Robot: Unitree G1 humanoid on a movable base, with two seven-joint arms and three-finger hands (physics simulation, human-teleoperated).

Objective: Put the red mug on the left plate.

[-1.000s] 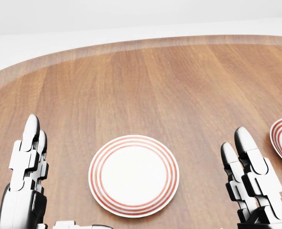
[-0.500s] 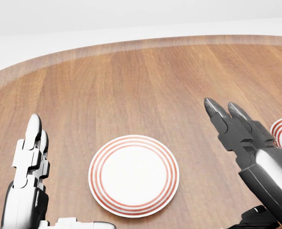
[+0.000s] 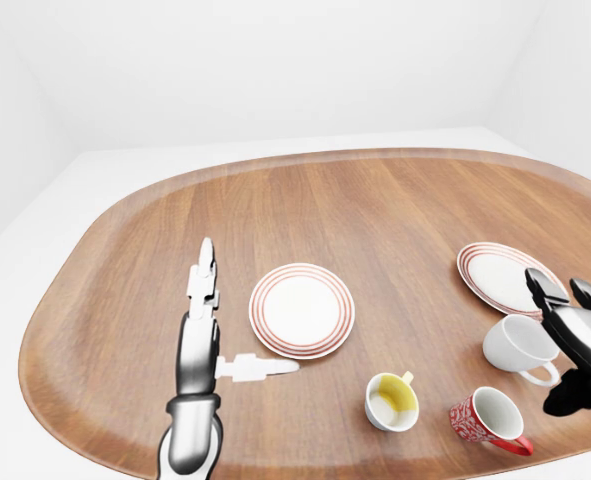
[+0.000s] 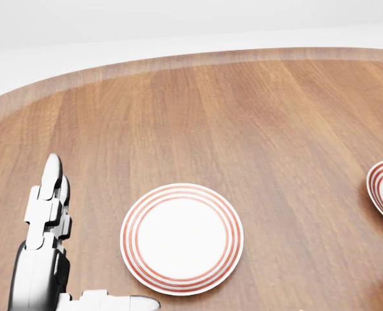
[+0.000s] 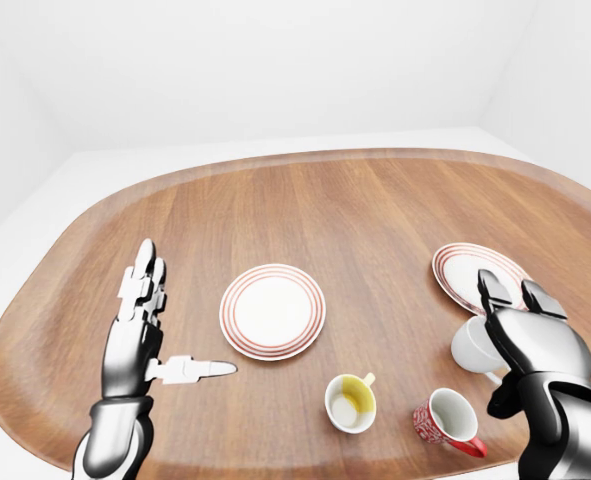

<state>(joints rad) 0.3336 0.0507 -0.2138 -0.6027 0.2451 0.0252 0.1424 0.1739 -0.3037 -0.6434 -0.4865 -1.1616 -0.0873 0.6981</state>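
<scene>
Our right hand (image 5: 530,335), fingers apart, hovers to the right of the red mug (image 5: 445,420); we should move over it and lower squarely before closing.

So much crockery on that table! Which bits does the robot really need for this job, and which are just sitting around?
Needed:
red mug, standing upright near the bottom edge
left plate, nothing on it
right hand, open, to the right of the mugs

Just lying about:
yellow mug
white mug
right plate
left hand, open, idle beside the left plate
</scene>
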